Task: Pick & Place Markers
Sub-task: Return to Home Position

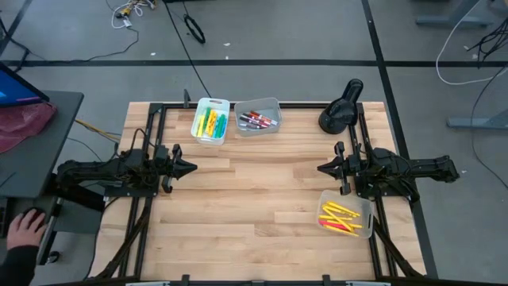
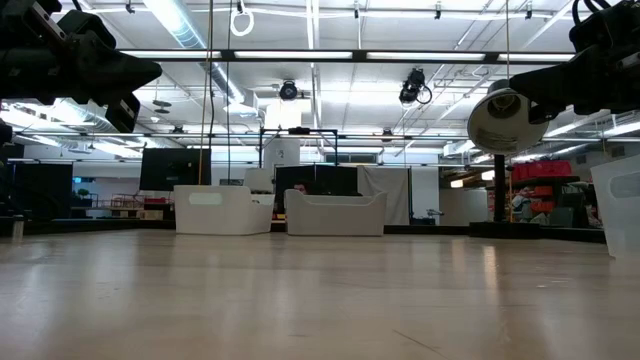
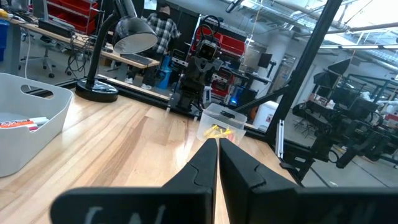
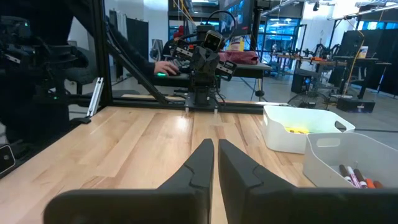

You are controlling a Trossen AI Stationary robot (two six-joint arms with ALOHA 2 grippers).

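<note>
Light wood table [image 1: 254,206], top-down view first: you've got the left gripper [image 1: 193,168] over the table's left side, tip aimed inward. The right gripper [image 1: 320,168] mirrors it at the right side, well apart, bare wood btwn them. All the markers [image 1: 210,123] you can see sit in bins. The white rectangular plastic bin [image 1: 213,101] at the far edge holds yellow, green & light-blue ones. The grey plastic bin [image 1: 258,101] just beside it holds red & dark-capped ones. The transparent plastic bin [image 1: 363,206] near the right arm's base holds yellow ones plus red/pink. A black desk lamp [image 1: 340,111] stands at the far right corner. A person's hand [image 1: 24,230] rests on a desk off the table's left.

Low view: both arms hang high at the upper corners, clear of the wood. White & grey bins sit side by side far off, w/ the lamp head to their right. Bin walls hide the markers here.

Left wrist view: jaws drawn to a thin slit, nothing in them. You see the transparent bin w/ yellow markers straight ahead by the right arm. The grey bin's corner shows a red marker. A person in a plaid shirt stands beyond the lamp.

Right wrist view: jaws likewise at a thin slit, empty. The white bin shows yellow inside; the grey bin, nearer, shows a few red & dark markers. The left arm faces you across the table.
</note>
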